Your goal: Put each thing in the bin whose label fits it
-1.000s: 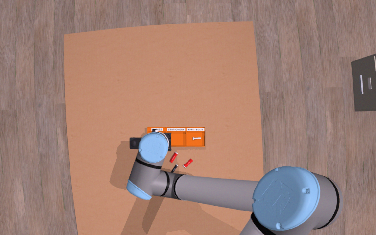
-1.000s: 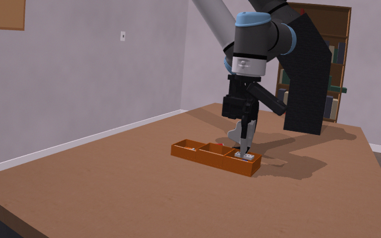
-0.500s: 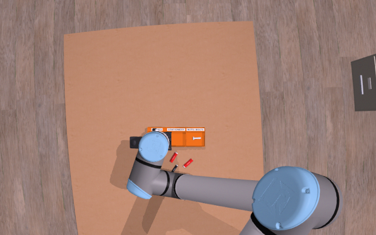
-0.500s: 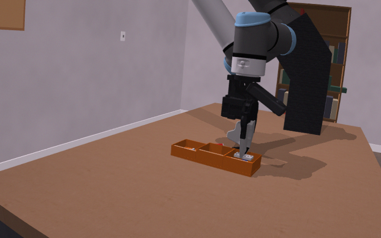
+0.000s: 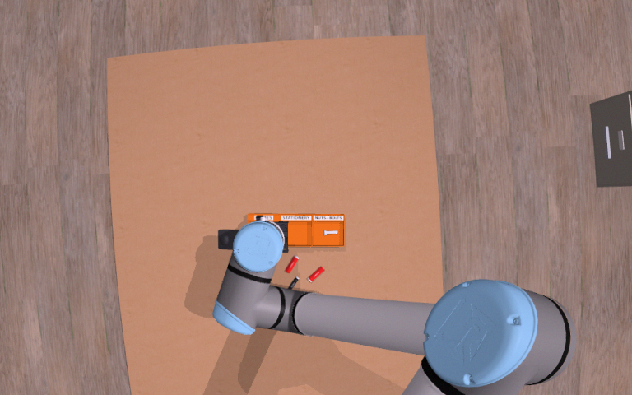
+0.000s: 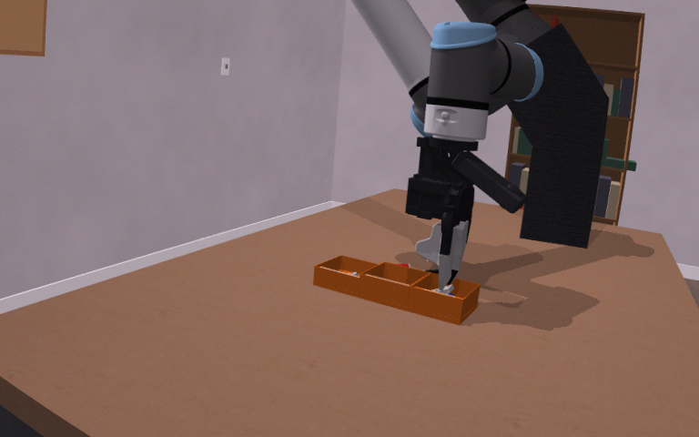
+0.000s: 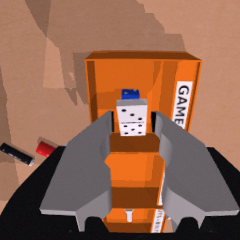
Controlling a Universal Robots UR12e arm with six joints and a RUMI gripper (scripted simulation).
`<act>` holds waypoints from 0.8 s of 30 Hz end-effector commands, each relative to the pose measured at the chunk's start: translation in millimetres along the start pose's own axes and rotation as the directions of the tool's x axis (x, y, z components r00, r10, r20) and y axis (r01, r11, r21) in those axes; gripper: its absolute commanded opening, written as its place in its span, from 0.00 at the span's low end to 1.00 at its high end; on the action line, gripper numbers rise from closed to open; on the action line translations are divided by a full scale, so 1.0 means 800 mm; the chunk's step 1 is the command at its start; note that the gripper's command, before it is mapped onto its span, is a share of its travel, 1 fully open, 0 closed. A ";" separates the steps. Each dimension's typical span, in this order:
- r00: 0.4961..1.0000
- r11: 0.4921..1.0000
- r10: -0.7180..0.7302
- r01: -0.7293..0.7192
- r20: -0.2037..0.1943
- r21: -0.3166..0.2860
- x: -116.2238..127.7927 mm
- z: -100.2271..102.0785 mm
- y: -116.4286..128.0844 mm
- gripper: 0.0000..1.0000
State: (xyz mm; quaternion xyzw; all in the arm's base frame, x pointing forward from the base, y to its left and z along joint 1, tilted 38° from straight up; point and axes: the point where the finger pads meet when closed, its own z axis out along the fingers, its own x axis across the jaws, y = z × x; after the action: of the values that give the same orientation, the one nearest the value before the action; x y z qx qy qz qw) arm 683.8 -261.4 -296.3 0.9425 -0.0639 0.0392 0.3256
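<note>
Three joined orange bins [image 5: 298,230] are labelled GAMES, STATIONERY and NUTS+BOLTS. My gripper [image 7: 132,112] hangs just above the GAMES bin [image 7: 142,107], with its tips inside the rim in the side view [image 6: 446,284]. Its fingers stand slightly apart and touch nothing. A white domino [image 7: 131,118] lies below them in the GAMES bin, free of both fingers, partly over a small blue piece [image 7: 130,93]. A white bolt [image 5: 330,231] lies in the NUTS+BOLTS bin. Two red cylinders [image 5: 291,263] [image 5: 316,273] and a thin black stick [image 5: 293,282] lie on the table in front of the bins.
My forearm [image 5: 354,316] crosses the table's near right part. The STATIONERY bin [image 5: 298,233] looks empty from above. A dark panel [image 6: 562,138] and a bookshelf [image 6: 612,118] stand behind the table.
</note>
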 end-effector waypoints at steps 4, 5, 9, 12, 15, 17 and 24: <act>1.000 1.000 -0.002 0.002 -0.002 0.001 0.000 -0.009 -0.002 0.19; 1.000 1.000 -0.002 0.002 -0.001 0.001 0.000 -0.016 -0.002 0.19; 1.000 1.000 -0.002 0.002 -0.001 0.000 0.000 -0.028 -0.002 0.19; 1.000 1.000 -0.002 0.002 -0.001 0.000 0.000 -0.039 -0.002 0.19; 1.000 1.000 -0.002 0.002 -0.001 0.001 0.000 -0.039 -0.002 0.19; 1.000 1.000 -0.001 0.001 -0.001 0.001 -0.001 -0.038 -0.001 0.19; 1.000 1.000 -0.001 0.001 0.002 0.001 -0.002 -0.034 -0.001 0.19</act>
State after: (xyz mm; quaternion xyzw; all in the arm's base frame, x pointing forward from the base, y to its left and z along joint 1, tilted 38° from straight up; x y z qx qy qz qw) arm 686.0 -243.1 -272.7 0.9425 -0.0633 0.0417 0.3254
